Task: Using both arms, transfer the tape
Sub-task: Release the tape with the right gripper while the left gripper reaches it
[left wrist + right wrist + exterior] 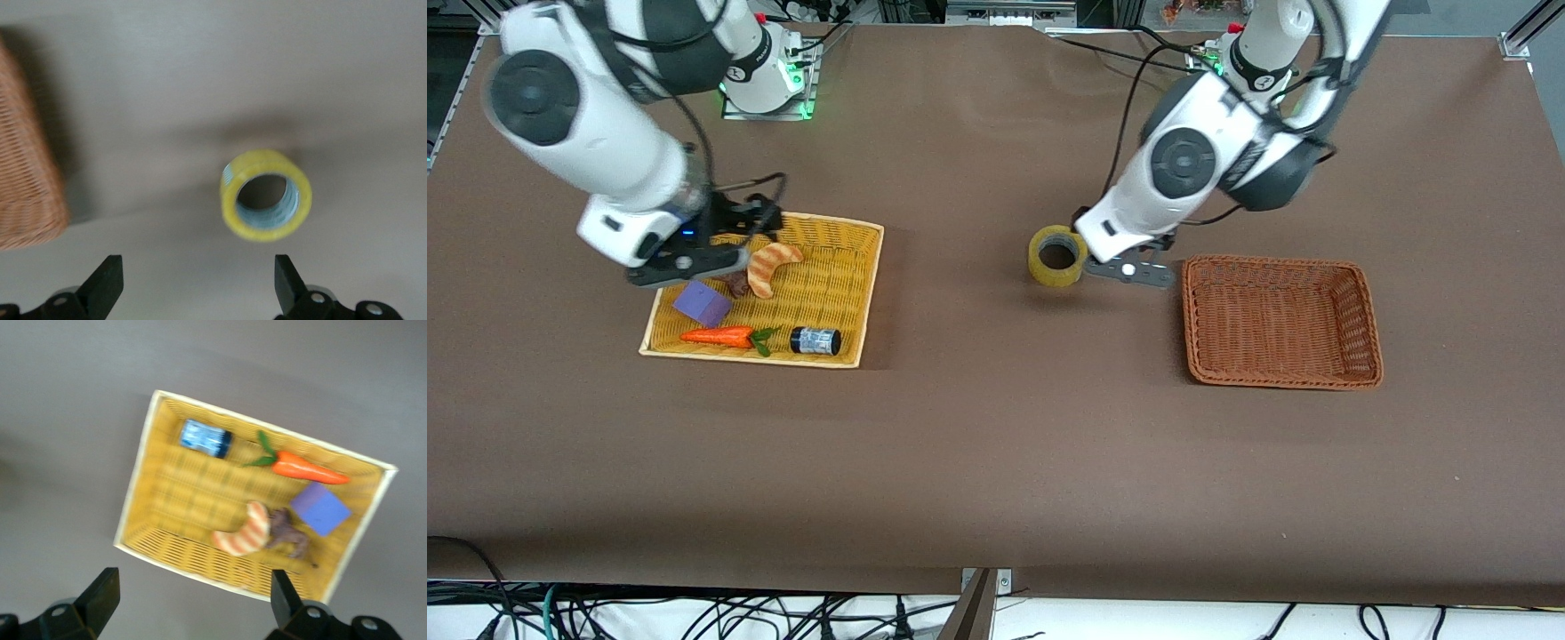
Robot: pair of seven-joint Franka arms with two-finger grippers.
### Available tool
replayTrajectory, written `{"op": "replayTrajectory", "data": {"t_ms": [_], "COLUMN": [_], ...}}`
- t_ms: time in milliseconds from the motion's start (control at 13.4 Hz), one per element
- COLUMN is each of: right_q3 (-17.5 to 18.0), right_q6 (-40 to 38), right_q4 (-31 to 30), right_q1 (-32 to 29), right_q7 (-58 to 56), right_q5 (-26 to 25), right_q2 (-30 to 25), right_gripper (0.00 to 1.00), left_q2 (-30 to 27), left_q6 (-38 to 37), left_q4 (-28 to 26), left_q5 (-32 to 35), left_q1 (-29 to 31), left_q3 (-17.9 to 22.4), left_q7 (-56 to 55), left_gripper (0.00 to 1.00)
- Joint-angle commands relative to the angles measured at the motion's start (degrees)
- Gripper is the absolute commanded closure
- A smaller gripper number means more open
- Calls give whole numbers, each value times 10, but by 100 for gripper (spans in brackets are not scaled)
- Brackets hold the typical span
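Observation:
The tape (1058,256), a pale-yellow ring with a wide hole, lies on the brown table between the two baskets. It also shows in the left wrist view (267,195), apart from the fingers. My left gripper (1134,269) is open and empty, over the table between the tape and the brown wicker basket (1280,322); in its own view (197,287) nothing lies between the fingers. My right gripper (694,262) is open and empty over the edge of the yellow basket (827,293); in its own view (192,600) only table shows between the fingers.
The yellow basket (173,513) holds a croissant (772,265), a purple block (703,302), a carrot (720,336), a black-capped jar (815,340) and a small brown thing (738,283). The brown basket's wall (27,193) shows in the left wrist view.

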Motion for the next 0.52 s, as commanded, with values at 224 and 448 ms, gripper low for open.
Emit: {"op": "replayTrajectory", "data": {"t_ms": [224, 448], "right_q3": [-68, -72], "right_q6": [-6, -5], "right_q4": [-21, -14], "right_q1": [-3, -4], "right_q7": [-90, -90], "right_q5": [8, -2], "right_q2": [-34, -37], "right_gripper": [0, 0], "left_q2": [76, 103], "left_q6": [225, 253], "left_q4": [-99, -102], "left_q5": [31, 55], "left_q1": [-22, -35], "left_q3": [1, 2], "left_q7": [-59, -79], "left_gripper": [0, 9]}}
